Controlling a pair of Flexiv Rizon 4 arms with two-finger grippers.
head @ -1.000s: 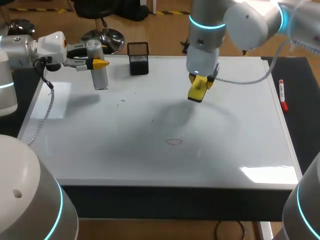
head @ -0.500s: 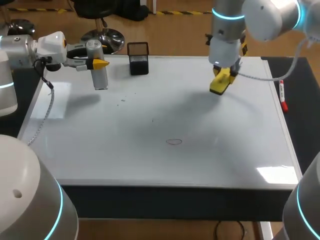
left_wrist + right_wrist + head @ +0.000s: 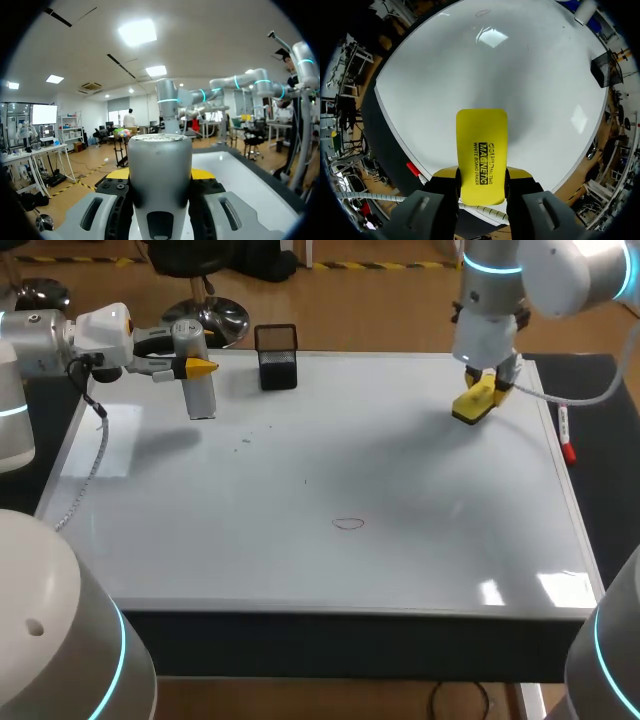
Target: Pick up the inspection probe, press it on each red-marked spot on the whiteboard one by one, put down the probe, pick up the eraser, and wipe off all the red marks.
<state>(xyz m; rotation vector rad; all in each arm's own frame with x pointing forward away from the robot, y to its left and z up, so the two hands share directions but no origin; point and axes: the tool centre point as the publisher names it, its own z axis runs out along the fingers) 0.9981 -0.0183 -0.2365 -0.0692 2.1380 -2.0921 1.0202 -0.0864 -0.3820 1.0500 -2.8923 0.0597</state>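
Eraser (image 3: 470, 408): a yellow whiteboard eraser, clamped between the two yellow-tipped fingers of the right gripper (image 3: 480, 395), which comes in from the right and sits over the far right part of the whiteboard (image 3: 300, 570). The eraser does not touch the surface. In the right wrist view the eraser (image 3: 481, 135) sticks out ahead of the right gripper (image 3: 481, 175), a finger on each side of it. Inspection probe (image 3: 200, 395): a grey cylinder, upright at the far left of the board, gripped near its top by the left gripper (image 3: 195, 366). In the left wrist view the probe (image 3: 160, 155) fills the gap between the fingers of the left gripper (image 3: 160, 175). Progress, as we judge it: the eraser is already picked up, so the pressing stage looks finished, but the probe is not yet released. One red oval mark (image 3: 348, 523) remains near the middle of the board's near half, well apart from the eraser, so the wiping is still to do. A few faint specks (image 3: 245, 443) lie left of centre, colour unclear. Print: black lettering sits on the eraser's yellow back, evidently a product label, which we do not transcribe. No other legible writing. Surroundings: a black mesh pen holder (image 3: 277, 357) at the far edge, and a red marker (image 3: 566, 430) just off the board's right edge.
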